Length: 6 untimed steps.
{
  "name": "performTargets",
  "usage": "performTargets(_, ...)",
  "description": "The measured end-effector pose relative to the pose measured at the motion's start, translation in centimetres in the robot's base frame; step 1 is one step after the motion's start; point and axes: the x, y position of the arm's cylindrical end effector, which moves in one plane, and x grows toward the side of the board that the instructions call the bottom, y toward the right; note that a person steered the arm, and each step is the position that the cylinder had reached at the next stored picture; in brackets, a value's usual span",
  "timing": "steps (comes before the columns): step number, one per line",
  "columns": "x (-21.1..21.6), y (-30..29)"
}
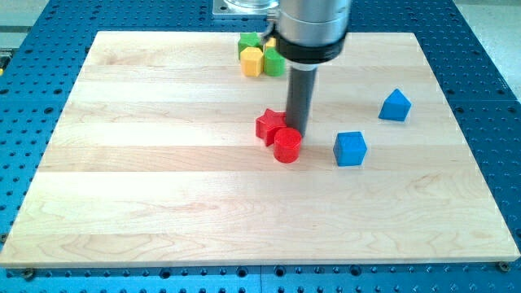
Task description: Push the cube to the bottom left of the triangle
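Camera view. The arm enters from the view's top, at 12 o'clock of the pale wooden board (163, 203). Its grey cylindrical housing (313, 28) hangs vertically above the board's upper middle, and the straight dark rod (298, 94) descends from it without visible tilt. My tip (295, 130) rests at board height near the board's centre. The tool has no jaws; it is a plain rod, and it grips nothing.

My tip sits just behind the red cylinder block (286, 145), at that block's 1 o'clock, and appears to touch it. The red star-shaped block (269, 124) lies at 9 o'clock of my tip, just beside it; whether it touches the rod cannot be told. The star and the cylinder touch each other.

The blue cube (350, 148), the task's thing, stands at 3 o'clock of the red cylinder, near it but apart. The blue triangular block (395, 106) stands at 1 o'clock of the cube, apart from it.

At 12 o'clock of the board, a cluster of two yellow blocks (252, 61) and two green blocks (249, 41) sits partly hidden behind the housing; their shapes cannot be made out fully.

The board lies on a blue perforated table (480, 98). No containers appear.
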Motion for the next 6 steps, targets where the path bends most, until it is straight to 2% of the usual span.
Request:
performTargets(2, 0.0, 0.3)
performTargets(3, 1.3, 1.3)
performTargets(4, 4.9, 5.5)
performTargets(6, 5.7, 8.9)
